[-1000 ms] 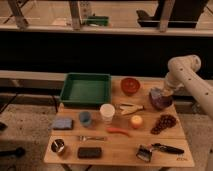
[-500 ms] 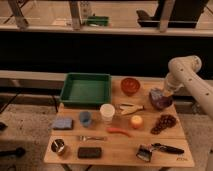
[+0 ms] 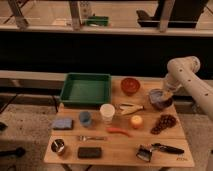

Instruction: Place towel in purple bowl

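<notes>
Camera view: a wooden worktop (image 3: 120,150) crowded with kitchenware, seen from the front, a dark railing and floor behind.
Arm: a white robot arm (image 3: 186,76) bends in from the right, its tip lowered to the purple bowl (image 3: 160,99) at the right edge of the worktop.
End effector (image 3: 164,94): down at the bowl's rim; whether its fingers are wide or narrow cannot be told.
Towel: cannot be made out; something pale and greyish sits in the purple bowl under the end effector, too unclear to name.
Far side: a green tray (image 3: 86,89) at far left, a red bowl (image 3: 130,85) just right of it.
Middle: a blue sponge (image 3: 62,123), a small blue cup (image 3: 85,118), a white cup (image 3: 107,113), a banana (image 3: 129,108), an orange (image 3: 136,121), a bunch of dark grapes (image 3: 162,123).
Near side: a metal cup (image 3: 58,146), a dark rectangular block (image 3: 90,152), a fork (image 3: 91,137), a carrot (image 3: 119,131), a black-handled utensil (image 3: 159,149).
</notes>
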Controlling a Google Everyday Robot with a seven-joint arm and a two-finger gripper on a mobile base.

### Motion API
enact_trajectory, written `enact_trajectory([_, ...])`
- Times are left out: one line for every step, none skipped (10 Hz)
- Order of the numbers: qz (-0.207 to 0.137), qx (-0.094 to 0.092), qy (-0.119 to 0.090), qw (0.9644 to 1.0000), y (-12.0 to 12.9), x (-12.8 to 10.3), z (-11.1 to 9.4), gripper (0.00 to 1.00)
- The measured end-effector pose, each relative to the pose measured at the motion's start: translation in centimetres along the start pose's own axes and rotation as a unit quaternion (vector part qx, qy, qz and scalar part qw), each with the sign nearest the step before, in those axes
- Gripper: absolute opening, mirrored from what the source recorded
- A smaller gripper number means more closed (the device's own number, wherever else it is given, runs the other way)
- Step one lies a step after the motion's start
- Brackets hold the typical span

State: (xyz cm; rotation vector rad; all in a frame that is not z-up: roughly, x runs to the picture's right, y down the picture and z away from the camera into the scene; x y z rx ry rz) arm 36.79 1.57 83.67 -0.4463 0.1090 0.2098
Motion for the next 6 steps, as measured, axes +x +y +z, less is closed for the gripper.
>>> enact_trajectory([0.002,0.002,0.002,1.0,0.01,-0.12,0.06,0.8])
enact_trajectory([0.004,0.004,0.003,1.0,0.05,-0.16,0.1,0.8])
enact_trajectory([0.006,0.007,0.005,0.9999,0.03,-0.16,0.03,0.8])
enact_trajectory([0.007,0.009,0.007,0.9999,0.08,-0.26,0.04,0.8])
enact_trajectory([0.009,0.013,0.009,0.9998,0.07,-0.3,-0.04,0.8])
enact_trajectory([0.01,0.016,0.01,0.9998,0.05,-0.38,-0.15,0.8])
